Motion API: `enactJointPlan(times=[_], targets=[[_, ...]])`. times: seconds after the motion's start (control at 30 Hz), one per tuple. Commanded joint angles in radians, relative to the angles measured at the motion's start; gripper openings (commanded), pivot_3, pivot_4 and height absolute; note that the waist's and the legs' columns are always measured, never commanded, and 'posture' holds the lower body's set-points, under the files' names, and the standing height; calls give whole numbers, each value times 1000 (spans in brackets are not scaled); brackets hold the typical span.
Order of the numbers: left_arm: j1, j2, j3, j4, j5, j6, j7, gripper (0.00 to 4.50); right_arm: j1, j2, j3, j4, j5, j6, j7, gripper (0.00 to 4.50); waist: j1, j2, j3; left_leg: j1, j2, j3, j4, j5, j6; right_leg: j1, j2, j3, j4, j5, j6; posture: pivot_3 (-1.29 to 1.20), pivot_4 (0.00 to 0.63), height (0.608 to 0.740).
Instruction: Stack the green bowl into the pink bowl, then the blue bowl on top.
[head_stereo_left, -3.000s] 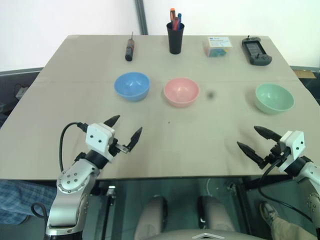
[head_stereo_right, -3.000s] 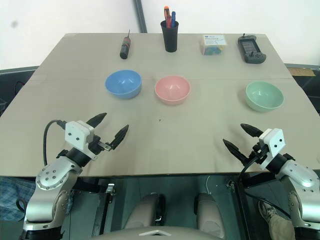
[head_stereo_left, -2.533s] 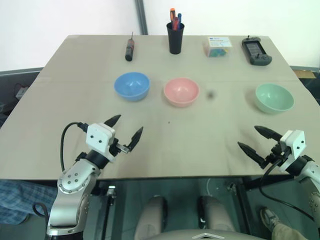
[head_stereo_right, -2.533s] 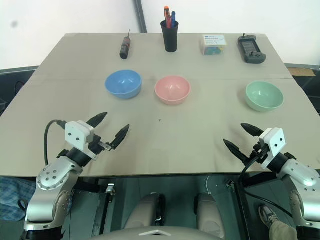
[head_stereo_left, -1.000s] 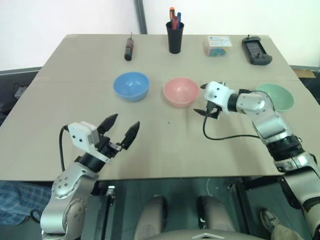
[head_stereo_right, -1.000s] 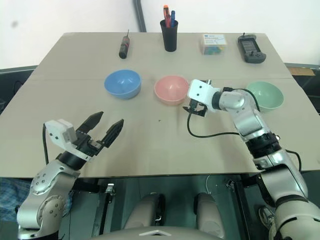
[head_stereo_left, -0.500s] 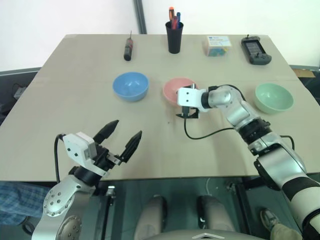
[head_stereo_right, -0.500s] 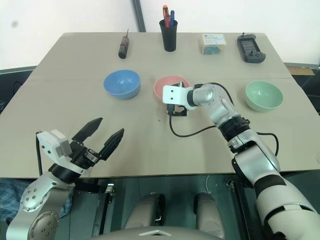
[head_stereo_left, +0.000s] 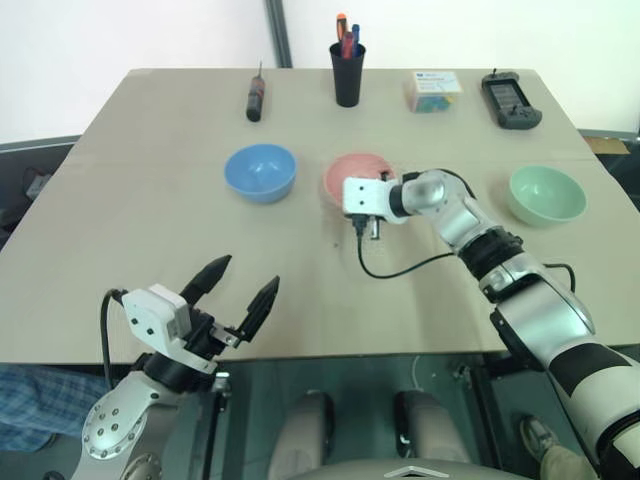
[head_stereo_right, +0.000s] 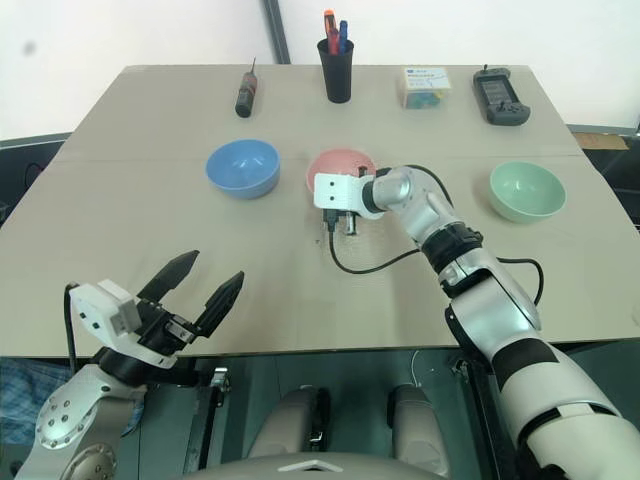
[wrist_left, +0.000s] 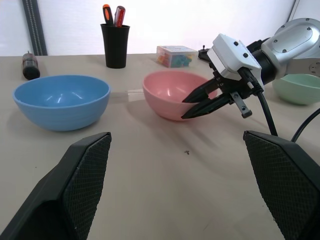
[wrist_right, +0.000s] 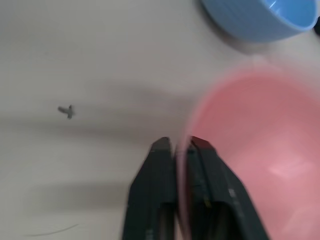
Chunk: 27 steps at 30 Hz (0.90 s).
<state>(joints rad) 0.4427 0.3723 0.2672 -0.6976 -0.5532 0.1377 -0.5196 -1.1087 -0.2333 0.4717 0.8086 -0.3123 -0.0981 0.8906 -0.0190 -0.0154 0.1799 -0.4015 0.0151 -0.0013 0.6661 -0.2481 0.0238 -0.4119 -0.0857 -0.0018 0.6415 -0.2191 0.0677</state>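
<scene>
Hovering nearest of all, just inside the front edge of the bench (head_stereo_left: 120, 160): left hand (head_stereo_left: 238, 290), fingers spread wide, gripping nothing, well apart from every bowl. Sitting a bit further in, at mid-bench: right hand (head_stereo_right: 338, 222), clenched on the near rim of the pink bowl (head_stereo_right: 345, 163), one finger inside the wall and one outside going by the right wrist view. Looking like a pinch on the base bowl rather than on the one meant to go in first, so reading this as a steadying or repositioning step, though hard to be sure of the intent. Resting in the same row: blue bowl (head_stereo_left: 260, 170) just off to the left of the pink one, green bowl (head_stereo_left: 546, 193) well apart on the right, both untouched and upright. Nothing stacked yet, so really just getting started.

Next up, probably: either dragging the pink bowl toward the green one, or letting go and reaching right for the green bowl's rim, then lifting it over and lowering it level into the pink. Standing along the far edge: pen cup (head_stereo_left: 348, 72), screwdriver (head_stereo_left: 255, 98), small box (head_stereo_left: 434, 90), handheld controller (head_stereo_left: 509, 98), all out of the way.
</scene>
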Motion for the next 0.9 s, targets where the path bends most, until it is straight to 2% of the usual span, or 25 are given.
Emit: enactJointPlan(times=[0.03, 0.17, 0.3, 0.47, 0.7, 0.73, 0.77, 0.9], targets=[[-9, 5, 2, -33, 0, -27, -10, 4500, -33, -4, -18, -17, -2, -16, 2, 52, 0, 0, 0, 0, 0, 0, 0, 0, 0, 0, 0, 0, 0, 0, 0, 0, 150, 740], [-23, 8, -3, -19, 3, -29, -16, 4500, -8, -38, -24, -90, 5, -26, 27, 52, 0, 0, 0, 0, 0, 0, 0, 0, 0, 0, 0, 0, 0, 0, 0, 0, 150, 740], [-45, 20, -7, 5, -4, -27, -39, 4500, 93, -149, -40, -411, 71, 69, 200, 52, 7, 0, 0, -2, -1, -1, 0, 0, 0, 0, -1, -1, -1, 0, 1, 0, 150, 740], [-95, 34, -25, 44, -4, -23, -68, 4500, 212, -224, -38, -768, 124, 290, 314, 52, 3, 1, 0, -1, 0, -2, 0, 0, 0, 0, 0, -1, -1, 1, 1, 0, 150, 740], [-154, 62, -39, 96, -2, -20, -107, 4500, 293, -224, -17, -968, 137, 515, 309, 52, 4, 0, 0, 0, 1, -2, 0, 0, 0, 0, 0, -1, 0, 0, 0, 0, 150, 740], [-160, 65, -40, 100, -5, -18, -112, 4500, 301, -221, -12, -984, 138, 537, 302, 732, 5, 0, 0, 0, 1, -2, 0, 0, 0, 0, 0, -1, 0, 0, 0, 0, 150, 740], [-165, 69, -41, 104, -8, -16, -116, 4500, 308, -216, -9, -995, 137, 556, 293, 959, 6, 0, 0, 0, 1, -2, 0, 0, 0, 0, 0, -1, 0, 0, 0, 0, 150, 740], [-196, 85, -43, 112, -17, 5, -123, 4500, 333, -204, 10, -1015, 129, 600, 259, 2697, 6, 0, 0, 0, 0, -2, 0, 0, 0, 0, 0, -1, 0, 0, 0, 0, 150, 740]])
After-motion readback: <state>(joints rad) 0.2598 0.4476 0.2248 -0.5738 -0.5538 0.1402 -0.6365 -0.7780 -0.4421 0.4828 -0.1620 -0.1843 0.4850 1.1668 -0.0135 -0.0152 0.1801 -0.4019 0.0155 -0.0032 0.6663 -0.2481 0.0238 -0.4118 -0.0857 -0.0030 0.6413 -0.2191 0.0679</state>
